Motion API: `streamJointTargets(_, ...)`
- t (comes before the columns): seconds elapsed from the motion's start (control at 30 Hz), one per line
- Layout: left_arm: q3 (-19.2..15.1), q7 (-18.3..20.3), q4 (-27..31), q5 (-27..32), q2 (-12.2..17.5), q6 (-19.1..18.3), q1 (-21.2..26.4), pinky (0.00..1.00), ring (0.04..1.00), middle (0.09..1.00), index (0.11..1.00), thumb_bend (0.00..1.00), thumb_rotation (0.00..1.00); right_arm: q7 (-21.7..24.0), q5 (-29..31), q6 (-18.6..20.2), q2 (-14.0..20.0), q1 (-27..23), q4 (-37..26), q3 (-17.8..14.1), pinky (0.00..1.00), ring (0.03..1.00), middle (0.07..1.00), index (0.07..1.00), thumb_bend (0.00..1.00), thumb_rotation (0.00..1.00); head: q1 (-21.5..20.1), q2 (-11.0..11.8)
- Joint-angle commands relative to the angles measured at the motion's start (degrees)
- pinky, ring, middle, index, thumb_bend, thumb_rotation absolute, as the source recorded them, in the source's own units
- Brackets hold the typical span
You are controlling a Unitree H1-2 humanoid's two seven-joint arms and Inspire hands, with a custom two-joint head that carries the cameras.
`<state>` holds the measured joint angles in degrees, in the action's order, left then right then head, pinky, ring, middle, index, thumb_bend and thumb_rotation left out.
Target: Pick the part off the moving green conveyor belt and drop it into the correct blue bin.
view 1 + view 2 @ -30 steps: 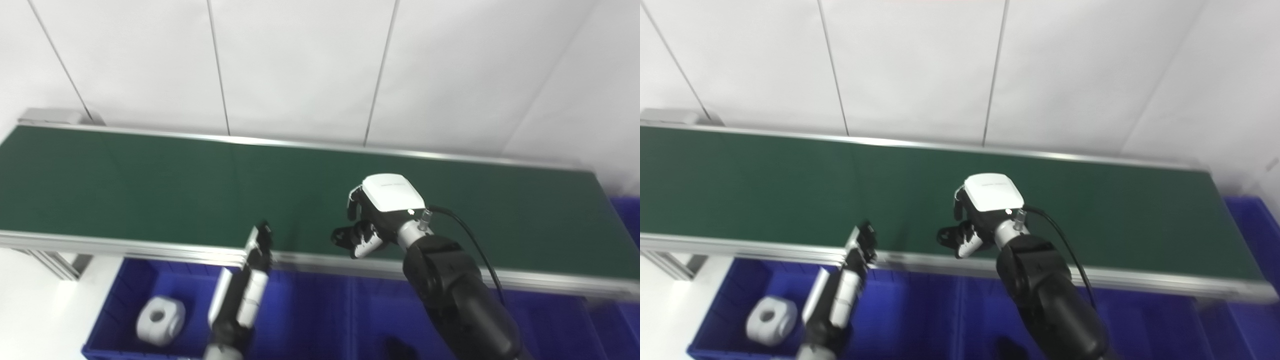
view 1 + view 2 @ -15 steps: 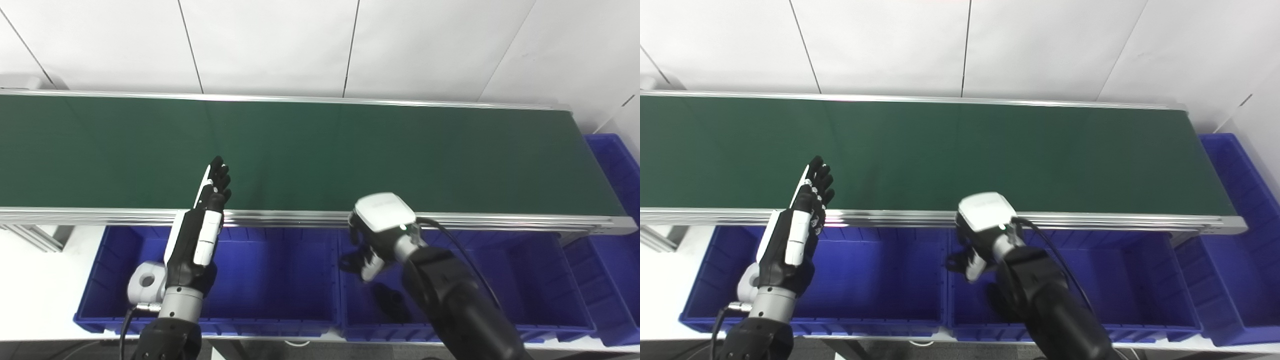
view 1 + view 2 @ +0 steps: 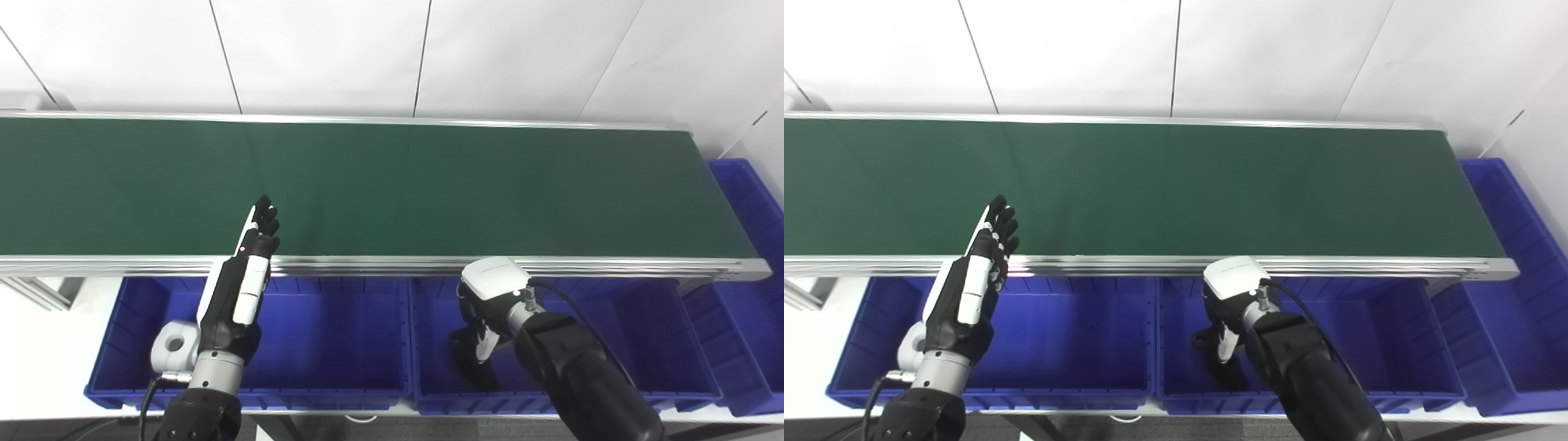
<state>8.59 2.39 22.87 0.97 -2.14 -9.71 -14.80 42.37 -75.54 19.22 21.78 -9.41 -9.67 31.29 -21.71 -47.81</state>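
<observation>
My right hand [image 3: 484, 306] is reaching down inside the middle blue bin [image 3: 674, 380], over a dark part [image 3: 468, 367] on its floor; grip unclear. My left hand [image 3: 245, 275] is waiting upright, fingers straight and together, by the bare conveyor belt [image 3: 392, 184].

We see bright, even light; faint glare on belt rail [image 3: 380, 264]; soft shadows inside bins [image 3: 343, 331]; frames sharp, no motion blur.
</observation>
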Motion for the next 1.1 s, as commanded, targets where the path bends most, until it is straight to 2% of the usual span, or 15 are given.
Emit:
streamJointTargets(0.0, 0.1, 0.47, 1.0, 0.92, -0.45, 1.41, 0.56, 1.0, 1.0, 1.0, 1.0, 0.63, 0.95, -0.69, -1.26, -1.36, 0.24, -1.72, -1.31, -1.2, 0.42, 0.541, 0.641, 0.645, 0.91, 0.47, 0.26, 0.08)
streamJointTargets(0.03, 0.1, 0.48, 0.99, 1.16, -0.6, 1.35, 0.54, 1.0, 1.0, 1.0, 1.0, 0.63, 0.94, -0.52, -1.39, -1.31, 0.19, -1.63, -1.33, -1.41, 0.48, 0.616, 0.693, 0.675, 0.97, 0.55, 0.37, 0.12)
streamJointTargets(0.1, 0.28, 0.49, 0.87, 0.96, -0.73, 1.69, 0.56, 1.0, 1.0, 1.0, 1.0, 0.61, 0.95, -0.89, -1.6, -1.53, 0.19, -1.29, -1.4, -1.74, 0.56, 0.716, 0.776, 0.754, 1.0, 0.63, 0.78, 0.22)
streamJointTargets(0.17, 0.41, 0.51, 0.41, 0.82, -0.88, 2.54, 0.55, 1.0, 1.0, 1.0, 1.0, 0.61, 0.95, -1.73, -1.36, -1.76, 0.18, -0.88, -1.4, -2.13, 0.59, 0.744, 0.806, 0.782, 1.0, 0.66, 1.05, 0.35)
streamJointTargets(0.3, 0.58, 0.68, -0.39, 0.77, -0.96, 3.76, 0.43, 1.0, 1.0, 1.0, 1.0, 0.6, 0.96, -1.57, 0.65, -1.49, -0.22, -0.21, -2.77, -3.46, 0.56, 0.746, 0.828, 0.818, 1.0, 0.74, 1.44, 0.69)
streamJointTargets(0.37, 0.67, 0.83, -0.78, 0.84, -1.0, 4.45, 0.33, 1.0, 1.0, 1.0, 1.0, 0.59, 0.95, -2.14, 2.44, -2.05, -0.12, 0.25, -3.84, -4.19, 0.52, 0.724, 0.826, 0.822, 1.0, 0.85, 1.79, 0.86)
streamJointTargets(0.4, 0.76, 0.85, -0.95, 0.69, -1.03, 4.87, 0.21, 1.0, 1.0, 1.0, 1.0, 0.59, 0.96, -2.72, 5.45, -2.86, 0.0, 0.71, -5.23, -5.13, 0.51, 0.696, 0.808, 0.819, 1.0, 0.94, 2.2, 1.06)
streamJointTargets(0.5, 1.03, 0.6, -1.43, 0.04, -1.29, 6.02, -0.15, 1.0, 1.0, 1.0, 1.0, 0.59, 0.96, -4.62, 13.12, -4.01, -0.45, 2.82, -10.98, -8.32, 0.51, 0.671, 0.777, 0.804, 1.0, 0.99, 3.03, 1.61)
streamJointTargets(0.7, 1.51, -0.06, -2.72, -1.19, -2.02, 7.74, -0.58, 1.0, 1.0, 1.0, 1.0, 0.6, 0.96, -7.34, 23.13, -1.49, -4.2, 8.46, -20.98, -15.12, 0.53, 0.691, 0.777, 0.8, 1.0, 1.0, 7.04, 3.78)
streamJointTargets(0.8, 1.97, -0.66, -3.94, -2.07, -2.58, 9.69, -1.15, 1.0, 0.998, 1.0, 1.0, 0.57, 0.96, -12.75, 32.06, -1.54, -8.85, 13.44, -24.01, -20.4, 0.5, 0.651, 0.757, 0.783, 1.0, 1.0, 8.84, 4.88)
streamJointTargets(0.87, 2.21, -1.11, -4.72, -2.93, -2.97, 10.5, -1.42, 1.0, 0.995, 1.0, 1.0, 0.56, 0.97, -15.64, 37.75, -1.98, -11.91, 16.2, -24.76, -23.07, 0.55, 0.684, 0.772, 0.783, 1.0, 1.0, 10.05, 5.83)
streamJointTargets(0.93, 2.63, -2.14, -5.47, -5.42, -3.28, 10.78, -1.7, 1.0, 0.986, 1.0, 1.0, 0.6, 0.98, -21.27, 45.58, -5.62, -16.61, 19.93, -23.37, -25.88, 0.6, 0.709, 0.781, 0.788, 1.0, 1.0, 11.32, 7.08)
streamJointTargets(0.97, 2.97, -2.4, -6.06, -6.54, -3.22, 11.38, -1.81, 1.0, 0.986, 1.0, 1.0, 0.61, 0.99, -24.75, 49.66, -8.99, -18.96, 21.69, -21.36, -27.3, 0.6, 0.711, 0.782, 0.788, 1.0, 1.0, 12.29, 8.18)
streamJointTargets(1.0, 3.2, -2.53, -6.48, -7.27, -3.19, 11.85, -1.88, 1.0, 0.988, 1.0, 1.0, 0.62, 0.99, -27.17, 52.42, -11.43, -20.41, 22.81, -19.88, -28.18, 0.63, 0.728, 0.792, 0.8, 1.0, 1.0, 12.29, 8.18)
streamJointTargets(1.07, 3.85, -2.62, -7.9, -8.53, -2.88, 14.21, -2.11, 1.0, 0.989, 1.0, 1.0, 0.63, 1.0, -32.54, 58.12, -18.74, -23.0, 24.01, -14.09, -30.83, 0.69, 0.756, 0.808, 0.823, 0.98, 1.0, 13.74, 10.09)
